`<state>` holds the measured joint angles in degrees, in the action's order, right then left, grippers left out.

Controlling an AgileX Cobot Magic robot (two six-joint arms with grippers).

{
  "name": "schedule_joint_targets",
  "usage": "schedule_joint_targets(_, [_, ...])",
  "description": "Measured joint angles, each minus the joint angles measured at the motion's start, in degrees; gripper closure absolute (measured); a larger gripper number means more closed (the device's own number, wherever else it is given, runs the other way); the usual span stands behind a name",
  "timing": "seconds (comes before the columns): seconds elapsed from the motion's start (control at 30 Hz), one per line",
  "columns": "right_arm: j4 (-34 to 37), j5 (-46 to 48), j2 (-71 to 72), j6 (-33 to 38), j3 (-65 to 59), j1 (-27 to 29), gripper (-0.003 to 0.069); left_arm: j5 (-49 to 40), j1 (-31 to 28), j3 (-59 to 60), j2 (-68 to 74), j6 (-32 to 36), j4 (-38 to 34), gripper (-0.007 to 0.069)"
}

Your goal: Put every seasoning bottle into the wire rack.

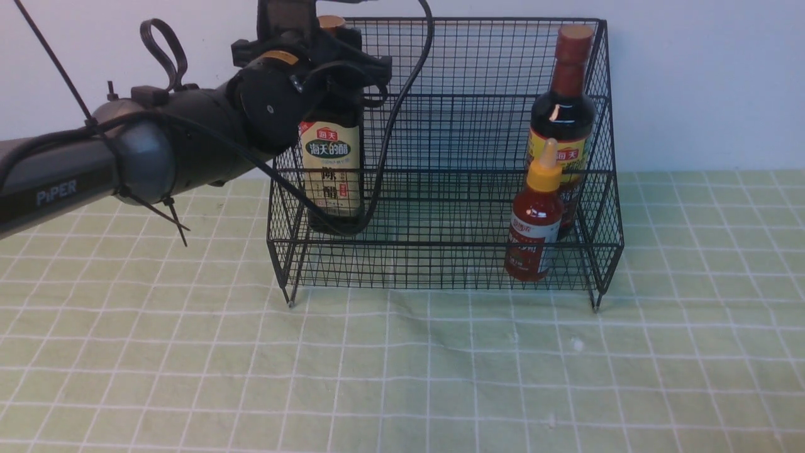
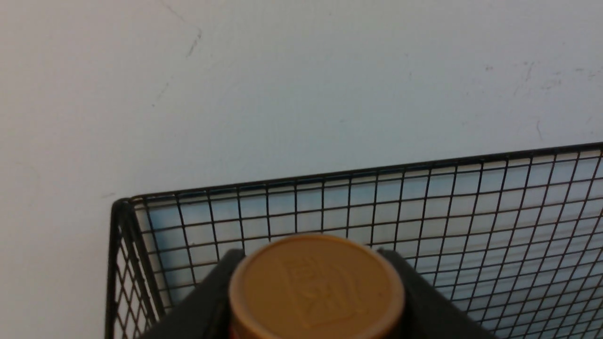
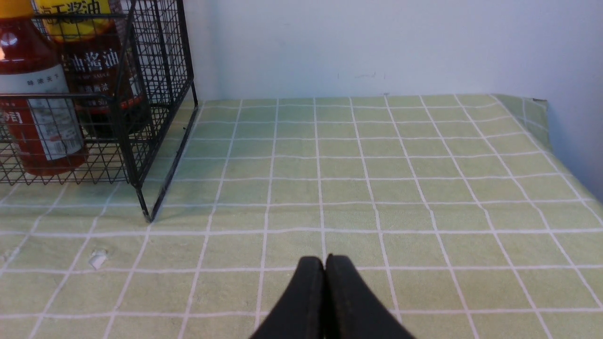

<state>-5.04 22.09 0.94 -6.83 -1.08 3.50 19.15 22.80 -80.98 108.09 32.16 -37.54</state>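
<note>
Nearest the front camera lies the bare green checked cloth (image 1: pixel 402 377) covering the surface, and beyond it stands the wire rack (image 1: pixel 440 264), its tall back against the pale wall (image 1: pixel 692 82).

At the rack's left end stands the gold-capped bottle (image 1: pixel 330 170), dark with a beige label, upright; its base appears to be on the rack floor, though the mesh makes that hard to confirm. The left hand (image 1: pixel 333 69) is clamped on its neck just under the cap: in the left wrist view the gold cap (image 2: pixel 315 287) sits between two black fingers (image 2: pixel 207 301) pressed against either side of it, with the rack's top back corner (image 2: pixel 123 207) just behind. The left arm (image 1: pixel 126 163) reaches in from the robot's left, with a black cable looping down in front of the rack.

At the rack's right end the maroon-capped bottle (image 1: pixel 563 119) stands upright toward the rear, and the small red bottle (image 1: pixel 534 220) with its yellow nozzle stands directly in front of it on the same rack floor (the two overlap in the front view, so contact cannot be judged).

Well off to the rack's right, the right hand (image 3: pixel 325 268) hovers low over the cloth, its fingers pressed together and holding nothing.
</note>
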Motion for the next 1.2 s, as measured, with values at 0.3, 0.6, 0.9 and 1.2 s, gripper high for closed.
schedule_joint_targets(0.3, [0.0, 0.0, 0.0, -0.1, 0.0, 0.0, 0.0673, -1.0, 0.0, -0.9, -1.5, 2.1, 0.7, 0.0228])
schedule_joint_targets(0.6, [0.0, 0.0, 0.0, -0.4, 0.0, 0.0, 0.0673, -5.7, 0.0, -0.9, -8.0, 9.8, 0.9, 0.0228])
schedule_joint_targets(0.9, [0.0, 0.0, 0.0, -0.4, 0.0, 0.0, 0.0673, -25.3, -0.1, -0.9, -15.9, 10.0, 1.4, 0.0413])
schedule_joint_targets(1.2, [0.0, 0.0, 0.0, -0.4, 0.0, 0.0, 0.0673, -55.0, -2.7, -0.9, -26.3, 5.9, 3.0, 0.0631])
